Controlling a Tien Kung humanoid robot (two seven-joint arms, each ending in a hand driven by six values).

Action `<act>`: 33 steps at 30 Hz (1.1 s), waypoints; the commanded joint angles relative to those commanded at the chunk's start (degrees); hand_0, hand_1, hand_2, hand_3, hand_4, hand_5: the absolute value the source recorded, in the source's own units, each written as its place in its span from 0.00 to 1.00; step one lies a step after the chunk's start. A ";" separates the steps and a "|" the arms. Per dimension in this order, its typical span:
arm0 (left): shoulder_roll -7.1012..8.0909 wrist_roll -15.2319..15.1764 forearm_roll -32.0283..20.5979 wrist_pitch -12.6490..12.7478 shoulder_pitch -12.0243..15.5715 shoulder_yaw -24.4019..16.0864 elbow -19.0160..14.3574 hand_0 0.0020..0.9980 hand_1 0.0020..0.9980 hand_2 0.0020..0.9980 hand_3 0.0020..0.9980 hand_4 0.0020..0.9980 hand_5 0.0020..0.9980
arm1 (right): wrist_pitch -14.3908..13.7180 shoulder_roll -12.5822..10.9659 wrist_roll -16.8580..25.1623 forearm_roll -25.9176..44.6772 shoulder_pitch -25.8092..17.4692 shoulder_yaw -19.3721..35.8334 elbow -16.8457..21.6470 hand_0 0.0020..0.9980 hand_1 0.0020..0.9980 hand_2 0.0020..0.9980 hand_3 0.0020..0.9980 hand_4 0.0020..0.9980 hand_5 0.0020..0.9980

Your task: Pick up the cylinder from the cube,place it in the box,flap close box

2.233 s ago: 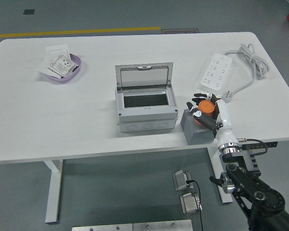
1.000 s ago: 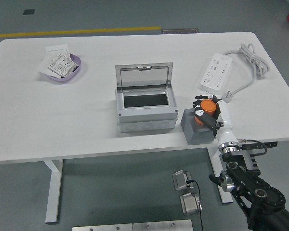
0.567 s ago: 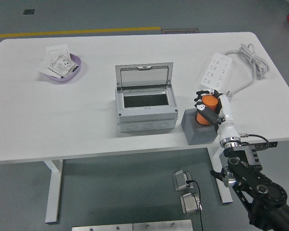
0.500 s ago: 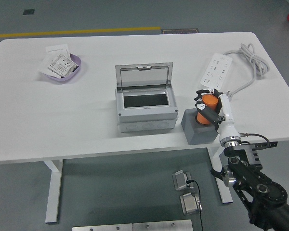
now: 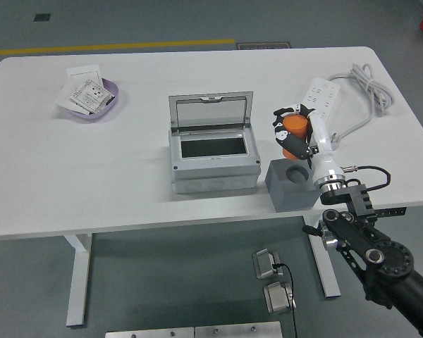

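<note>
My right hand (image 5: 296, 134) has its fingers wrapped around the orange cylinder (image 5: 294, 129), thumb on one side and the others curled across the opposite side, so the piece sits upright and is carried clear of everything. Just below my palm is the grey cube (image 5: 291, 184), its round socket showing dark and empty; I judge that I hold the cylinder this high so its base cannot catch the socket's rim as I swing away. To the left of my hand stands the grey junction box (image 5: 213, 155), its hinged flap (image 5: 211, 110) tipped up at the far side, leaving the cavity open from above. That is where the cylinder goes, and the flap standing back means nothing covers the opening. Between my hand and the box lies only bare white table (image 5: 70, 183). Behind my hand, close to my fingertips, lies a white power strip (image 5: 316, 103) with its cord, worth avoiding if I drift back. Far off to the left, a purple dish (image 5: 110, 94) holds paper packets (image 5: 84, 93), well out of my path.
</note>
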 joint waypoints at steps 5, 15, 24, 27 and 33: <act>0.09 1.00 1.40 -0.21 0.24 -2.55 0.00 0.78 0.78 0.75 0.59 0.70 0.08 | -2.32 0.40 -5.93 -8.75 4.97 -4.56 -0.08 0.22 0.21 0.24 0.24 0.00 0.00; 0.93 3.61 4.41 -0.74 0.53 -7.65 0.00 0.78 0.78 0.75 0.59 0.70 0.08 | -2.76 3.12 -15.71 -23.88 12.02 -14.33 -0.90 0.07 0.18 0.23 0.24 0.00 0.00; 1.17 3.94 4.27 -0.83 0.19 -7.69 0.00 0.78 0.78 0.75 0.59 0.70 0.08 | -1.58 4.44 -16.96 -26.83 15.78 -20.44 -4.15 0.06 0.17 0.23 0.24 0.00 0.00; 1.30 4.13 4.54 -0.89 0.05 -7.93 0.00 0.78 0.78 0.75 0.59 0.70 0.08 | -0.91 4.84 -17.15 -26.69 17.64 -22.68 -6.17 0.06 0.17 0.23 0.24 0.00 0.00; 1.62 4.63 5.12 -1.04 -0.22 -8.48 0.00 0.78 0.78 0.75 0.59 0.70 0.08 | 0.51 6.18 -17.38 -25.96 21.53 -27.28 -10.94 0.06 0.17 0.23 0.24 0.00 0.00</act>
